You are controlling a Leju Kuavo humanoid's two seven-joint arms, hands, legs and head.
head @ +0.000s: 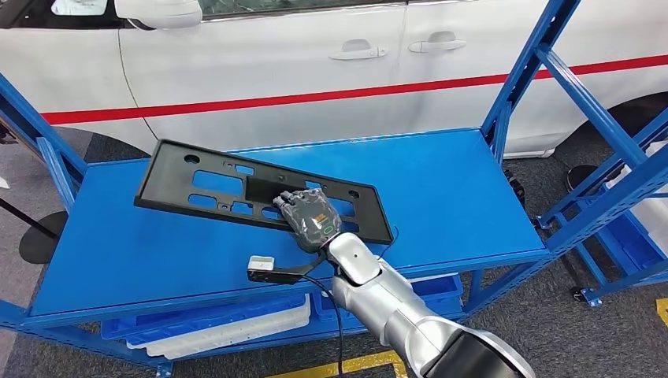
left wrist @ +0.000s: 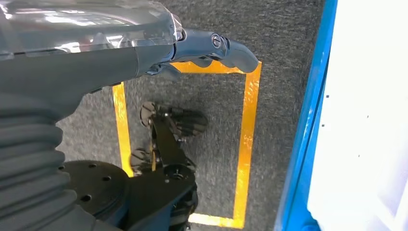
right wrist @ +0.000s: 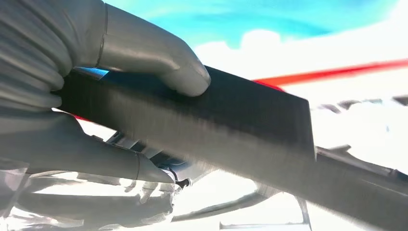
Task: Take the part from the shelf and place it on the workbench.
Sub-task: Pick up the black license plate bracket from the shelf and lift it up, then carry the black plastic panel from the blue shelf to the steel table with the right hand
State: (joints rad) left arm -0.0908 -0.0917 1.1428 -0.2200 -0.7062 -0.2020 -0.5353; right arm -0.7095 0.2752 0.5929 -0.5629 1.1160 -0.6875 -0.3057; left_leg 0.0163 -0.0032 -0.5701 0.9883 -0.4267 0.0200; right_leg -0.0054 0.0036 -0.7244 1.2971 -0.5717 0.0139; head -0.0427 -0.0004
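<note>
While the right hand (head: 309, 216) clamps the flat black plastic panel (head: 213, 185) by its near edge, thumb on top for a flat carry above the blue metal shelf (head: 441, 189), the left hand (left wrist: 211, 48) hangs open and empty.

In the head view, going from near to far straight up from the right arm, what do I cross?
Right arm → right hand gripping the near edge of the black plastic panel → bare blue shelf top → white car door with a red stripe.
</note>
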